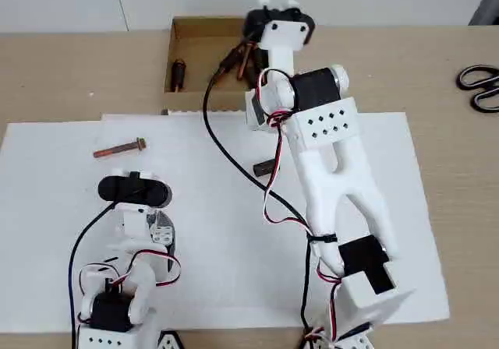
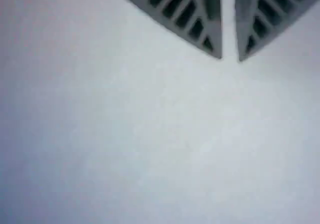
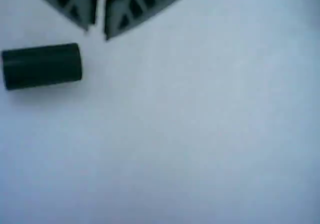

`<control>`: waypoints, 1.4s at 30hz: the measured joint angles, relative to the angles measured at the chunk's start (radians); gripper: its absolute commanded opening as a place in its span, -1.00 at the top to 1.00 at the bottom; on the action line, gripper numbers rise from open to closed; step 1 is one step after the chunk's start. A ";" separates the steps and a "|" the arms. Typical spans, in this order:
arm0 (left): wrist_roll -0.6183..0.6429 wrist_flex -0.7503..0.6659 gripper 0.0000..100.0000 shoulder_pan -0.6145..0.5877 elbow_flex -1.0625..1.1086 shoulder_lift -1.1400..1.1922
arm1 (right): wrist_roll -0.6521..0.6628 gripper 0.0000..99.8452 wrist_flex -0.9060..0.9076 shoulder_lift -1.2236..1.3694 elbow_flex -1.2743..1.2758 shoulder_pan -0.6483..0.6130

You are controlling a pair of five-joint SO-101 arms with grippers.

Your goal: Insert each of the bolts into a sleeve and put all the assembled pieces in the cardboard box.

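A copper-coloured bolt (image 1: 119,148) lies loose on the white paper (image 1: 210,240), ahead of the left arm (image 1: 132,192). A black sleeve (image 1: 267,167) lies on its side on the paper next to the right arm (image 1: 327,123). The right wrist view has that sleeve (image 3: 41,66) just beside my right gripper (image 3: 96,34), whose tips are shut with only a slit between them and nothing held. My left gripper (image 2: 229,59) hangs over bare paper, shut and holding nothing. The cardboard box (image 1: 173,45) at the back holds assembled pieces (image 1: 178,73).
Scissors (image 1: 479,86) lie on the wooden table at the far right. The right arm's upper part (image 1: 277,29) overlaps the box in the high view. Black cables (image 1: 226,150) trail across the paper between the arms.
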 measured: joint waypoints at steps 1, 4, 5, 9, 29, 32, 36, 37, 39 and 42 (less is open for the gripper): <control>0.000 0.000 0.99 0.000 0.000 0.000 | -0.031 0.99 0.006 0.008 -0.002 0.000; 0.000 0.000 0.99 0.000 0.000 0.000 | -0.089 0.99 0.012 0.049 -0.003 0.000; 0.000 0.000 0.99 0.000 0.000 0.000 | -0.106 0.99 0.012 0.064 -0.003 0.000; 0.011 0.000 0.99 0.000 0.000 0.000 | -0.198 0.99 0.012 0.135 -0.003 0.000; 0.011 0.000 0.99 0.000 0.000 0.000 | -0.414 0.99 0.012 0.262 -0.003 -0.044; 0.011 0.000 0.99 0.000 0.000 0.000 | -0.439 0.99 0.012 0.262 -0.003 -0.043; 0.011 0.000 0.99 0.000 0.000 0.000 | -0.448 0.99 0.012 0.262 -0.003 -0.046; 0.011 0.000 0.99 0.000 0.000 0.000 | -0.448 0.99 0.012 0.262 -0.003 -0.048; 0.011 0.000 0.99 0.000 0.000 0.000 | -0.448 0.99 0.012 0.262 -0.003 -0.049; 0.011 0.000 0.99 0.000 0.000 0.000 | -0.448 0.99 0.025 0.262 -0.003 -0.049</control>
